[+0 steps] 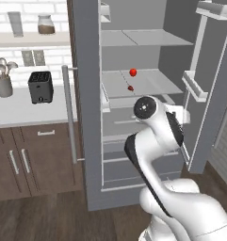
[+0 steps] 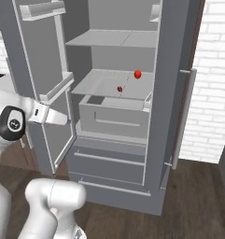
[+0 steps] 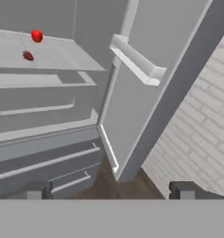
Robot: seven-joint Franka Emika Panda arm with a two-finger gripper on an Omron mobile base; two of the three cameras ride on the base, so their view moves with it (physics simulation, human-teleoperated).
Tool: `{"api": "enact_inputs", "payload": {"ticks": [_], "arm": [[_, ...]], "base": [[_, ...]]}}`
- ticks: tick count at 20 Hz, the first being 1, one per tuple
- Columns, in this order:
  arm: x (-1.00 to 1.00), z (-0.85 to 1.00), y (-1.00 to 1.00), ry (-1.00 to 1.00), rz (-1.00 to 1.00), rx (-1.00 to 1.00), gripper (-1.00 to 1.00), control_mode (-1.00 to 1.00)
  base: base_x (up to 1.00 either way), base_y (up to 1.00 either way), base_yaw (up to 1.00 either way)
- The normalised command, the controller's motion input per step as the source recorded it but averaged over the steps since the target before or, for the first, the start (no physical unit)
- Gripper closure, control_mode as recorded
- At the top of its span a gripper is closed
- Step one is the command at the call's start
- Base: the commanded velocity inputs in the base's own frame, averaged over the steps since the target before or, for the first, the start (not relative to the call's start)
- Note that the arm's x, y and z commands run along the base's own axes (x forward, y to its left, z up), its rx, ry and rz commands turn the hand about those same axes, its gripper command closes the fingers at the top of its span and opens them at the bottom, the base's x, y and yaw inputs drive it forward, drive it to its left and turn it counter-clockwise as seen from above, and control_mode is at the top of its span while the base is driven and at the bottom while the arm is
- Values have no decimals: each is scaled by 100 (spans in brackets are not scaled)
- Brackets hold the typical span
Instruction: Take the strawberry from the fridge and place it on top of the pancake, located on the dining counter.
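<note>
The fridge stands with its right door swung open. On its middle shelf sits a fruit, small, bright red and rounded. The strawberry, smaller and dark red, lies just in front of it. My gripper is open and holds nothing. It hangs low in front of the fridge, well short of the shelf and to the right of the fruit, facing the lower drawers and the open door's edge. The pancake and the dining counter are out of view.
Left of the fridge, a wall countertop carries a black toaster and a utensil holder above brown cabinets. A white brick wall stands to the right. Door bins jut from the open door near my arm.
</note>
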Motion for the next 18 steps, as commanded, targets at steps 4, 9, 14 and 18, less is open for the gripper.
{"api": "enact_inputs", "payload": {"ticks": [4,9,14,18], "arm": [[-29,6,-38,1,27,22,-100,-100],[0,32,-6,26,13,41,-100,-100],[-26,24,-10,5,15,22,-100,-100],[-41,0,0,-21,18,-2,-100,-100]], "base": [[0,0,0],[0,0,0],[0,0,0],[0,0,0]]}}
